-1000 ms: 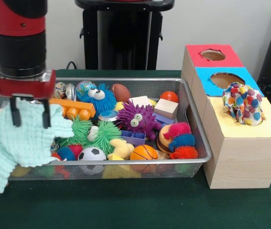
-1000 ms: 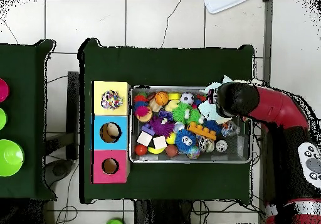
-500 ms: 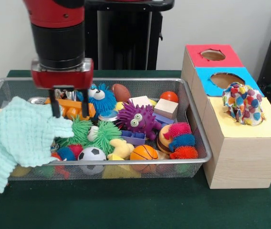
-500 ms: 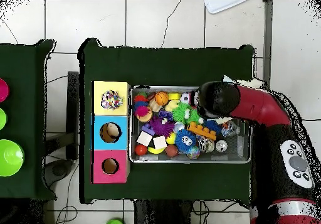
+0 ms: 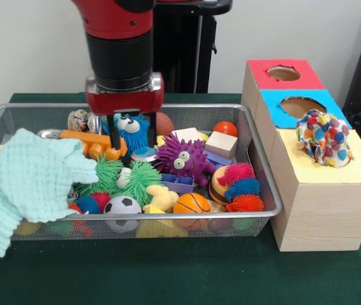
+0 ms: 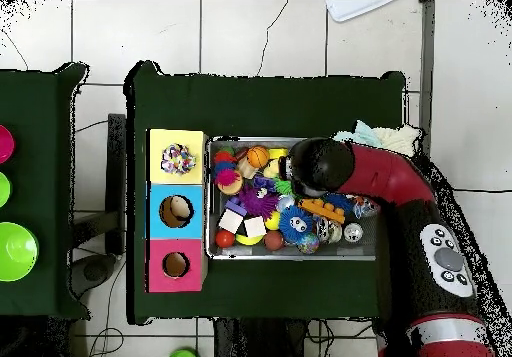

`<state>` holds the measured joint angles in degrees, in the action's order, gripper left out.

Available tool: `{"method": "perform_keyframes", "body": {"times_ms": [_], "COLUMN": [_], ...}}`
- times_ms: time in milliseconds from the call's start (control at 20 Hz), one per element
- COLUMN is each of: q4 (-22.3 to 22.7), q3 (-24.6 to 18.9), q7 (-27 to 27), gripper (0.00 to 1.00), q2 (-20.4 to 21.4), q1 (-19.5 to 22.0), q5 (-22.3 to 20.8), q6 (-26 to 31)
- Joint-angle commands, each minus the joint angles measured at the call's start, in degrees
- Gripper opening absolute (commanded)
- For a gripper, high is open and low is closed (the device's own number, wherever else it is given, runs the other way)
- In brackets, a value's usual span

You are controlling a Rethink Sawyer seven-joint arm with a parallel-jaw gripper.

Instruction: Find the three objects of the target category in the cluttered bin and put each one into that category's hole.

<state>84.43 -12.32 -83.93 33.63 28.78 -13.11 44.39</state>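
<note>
Draped over the wire mesh bin's (image 5: 266, 184) end farthest from the yellow-topped box hole (image 5: 325, 149), pale mint waffle-weave cloth (image 5: 31, 178): likely light, limp, best pinched at a bunched fold; gripper (image 5: 124, 136) empty, fingers parted, above bin middle.

the bin (image 5: 257, 166) is shiny wire mesh metal. a mint cloth (image 5: 31, 181) draped over its left end looks waffled and soft. the box (image 5: 320, 203) shows pale matt wood. the purple monster (image 5: 182, 159) is rubbery and spiky.
</note>
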Motion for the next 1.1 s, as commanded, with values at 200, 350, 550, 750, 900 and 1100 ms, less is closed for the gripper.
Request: {"method": "perform_keyframes", "body": {"times_ms": [200,350,550,750,900,1100], "q4": [10.96,10.80,10.06,9.35,8.29,6.63], "q3": [4.54,6.68,8.79,10.37,11.40,11.12], "q7": [-9.03,-8.52,-6.87,-6.81,-8.06,-8.33], "gripper": [1.00,1.00,1.00,1.00,1.00,1.00], "q2": [-0.34,-1.49,-3.34,-4.73,-6.37,-10.14], "q1": [-1.70,-2.41,-2.77,-3.14,-3.82,-3.56], "q5": [-0.71,-2.73,-5.00,-5.51,-5.84,-5.58], "q6": [1.89,0.82,-0.07,-0.15,-1.32,-4.08]}}
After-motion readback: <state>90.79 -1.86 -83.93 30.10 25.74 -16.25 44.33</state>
